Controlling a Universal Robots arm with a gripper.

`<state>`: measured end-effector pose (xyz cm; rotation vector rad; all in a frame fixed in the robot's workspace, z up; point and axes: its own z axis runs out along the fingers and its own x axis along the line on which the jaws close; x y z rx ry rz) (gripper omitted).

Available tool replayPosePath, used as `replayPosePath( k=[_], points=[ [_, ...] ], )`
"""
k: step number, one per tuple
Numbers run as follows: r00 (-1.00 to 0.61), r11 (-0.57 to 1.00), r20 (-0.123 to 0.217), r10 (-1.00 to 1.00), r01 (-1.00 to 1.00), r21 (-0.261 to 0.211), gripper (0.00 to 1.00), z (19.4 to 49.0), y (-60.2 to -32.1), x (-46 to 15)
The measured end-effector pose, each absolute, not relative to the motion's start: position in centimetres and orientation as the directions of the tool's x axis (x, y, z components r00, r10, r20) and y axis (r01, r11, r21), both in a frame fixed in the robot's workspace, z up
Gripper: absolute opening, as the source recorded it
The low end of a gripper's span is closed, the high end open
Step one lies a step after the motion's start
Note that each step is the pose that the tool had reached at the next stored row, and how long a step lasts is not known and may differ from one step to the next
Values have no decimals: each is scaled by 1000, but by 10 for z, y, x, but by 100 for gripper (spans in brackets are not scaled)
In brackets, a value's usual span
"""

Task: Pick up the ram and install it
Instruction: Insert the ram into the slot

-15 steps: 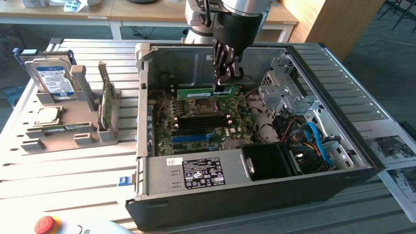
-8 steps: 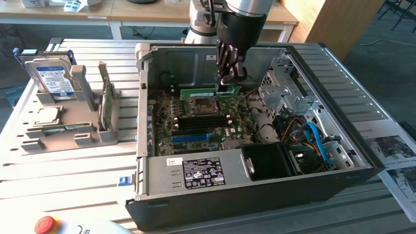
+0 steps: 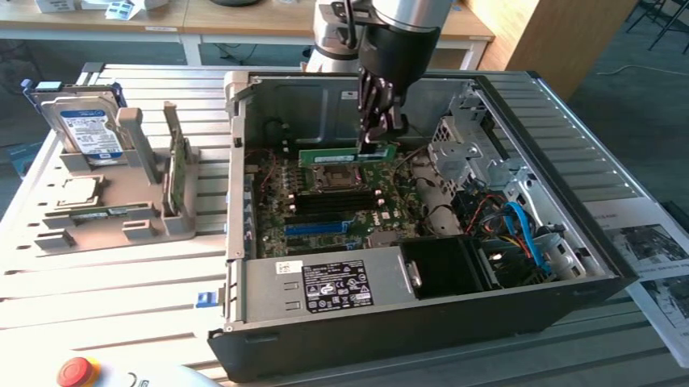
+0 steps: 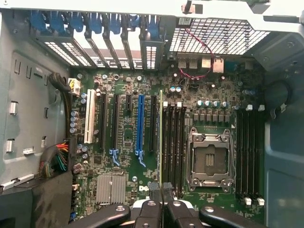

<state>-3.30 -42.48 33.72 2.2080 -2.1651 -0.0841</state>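
Observation:
The ram (image 3: 339,154) is a thin green stick held level over the motherboard (image 3: 323,214) inside the open computer case (image 3: 431,330). My gripper (image 3: 376,143) comes straight down from above and is shut on the stick's end toward the exterior view's right. In the wrist view the ram (image 4: 161,137) shows edge-on as a narrow green line running out from my gripper (image 4: 161,192). It lies just beside a bank of black memory slots (image 4: 175,145). I cannot tell whether it touches a slot.
The CPU socket (image 4: 209,161) sits between two banks of black slots, and a long blue slot (image 4: 140,126) lies further over. A grey rack (image 3: 119,205) on the exterior view's left holds a hard drive (image 3: 89,129) and a thin board (image 3: 173,173). A red button (image 3: 77,371) sits at the front edge.

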Motion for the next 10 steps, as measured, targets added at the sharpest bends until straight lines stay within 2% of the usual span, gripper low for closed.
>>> replayPosePath(
  k=[10],
  points=[
    [17, -17, -5, -1000, -997, 70, 12, 322, -425, -33]
  ],
)
